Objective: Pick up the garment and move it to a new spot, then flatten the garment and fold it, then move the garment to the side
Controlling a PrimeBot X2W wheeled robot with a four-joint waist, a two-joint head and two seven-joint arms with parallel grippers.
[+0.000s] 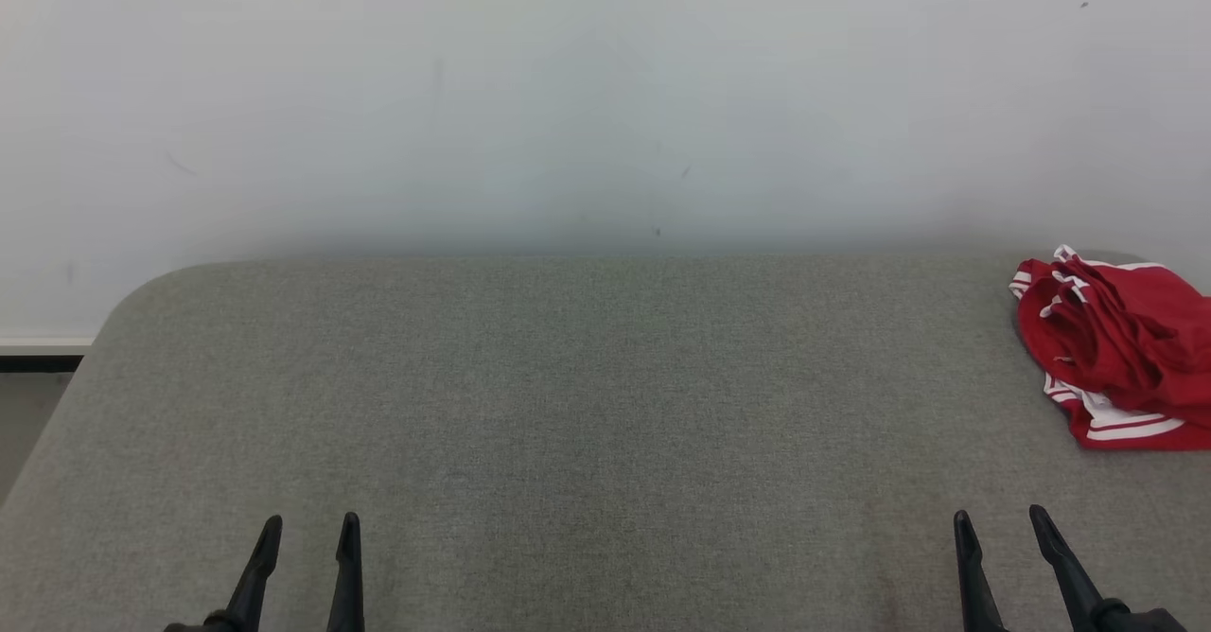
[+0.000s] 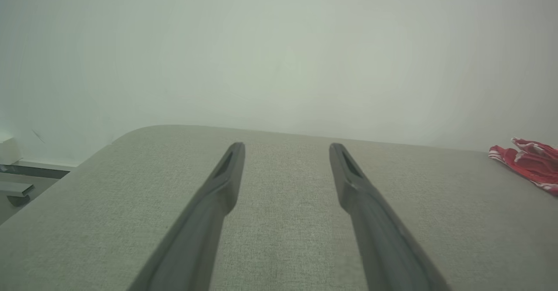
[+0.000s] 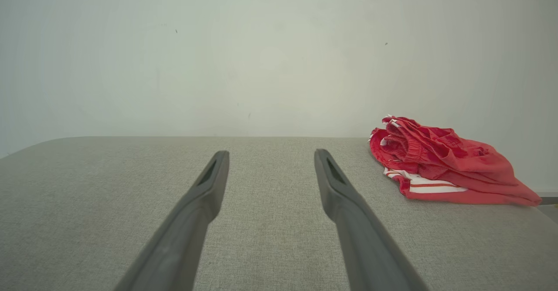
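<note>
The garment (image 1: 1121, 348) is red with white stripes and lies crumpled at the far right of the grey table (image 1: 568, 395), partly cut off by the head view's right edge. It also shows at the right of the right wrist view as garment (image 3: 440, 164) and at the right edge of the left wrist view as garment (image 2: 529, 162). My left gripper (image 1: 310, 523) stands open at the lower left, empty. My right gripper (image 1: 1001, 518) stands open at the lower right, short of the garment and a little to its left. Both pairs of fingers hover over bare fabric: left gripper (image 2: 287, 147), right gripper (image 3: 271, 153).
A pale wall (image 1: 605, 93) rises straight behind the table's far edge. The table's far left corner (image 1: 142, 287) is rounded, with floor and a dark skirting strip (image 1: 38, 362) beyond it.
</note>
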